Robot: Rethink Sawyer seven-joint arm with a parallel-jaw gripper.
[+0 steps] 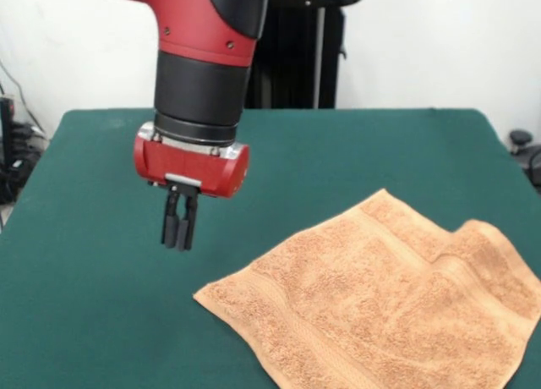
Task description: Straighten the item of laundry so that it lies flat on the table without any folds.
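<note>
Your arm (203,51) comes down from the top of the front view, red and black, with the gripper (179,237) hanging over the left-centre of the table (93,262). Look at the fingers (172,224): the two black ones are pressed close together, barely a sliver between them, and they're holding nothing. The tips hover above bare green felt, clear of the cloth.

Now the towel (372,296): you've got it lying on the near right part of the table, orange-tan terry, turned like a diamond with one corner pointing toward the gripper's side. That corner sits apart from the fingertips, to their right and nearer the camera. Most of the cloth lies spread out, woven border bands running along its edges. Over at the right, though, there's a fold (478,241): the cloth humps up there in a raised ridge. The towel's lower edge runs out of the picture's bottom, so you can't see that corner.
</note>
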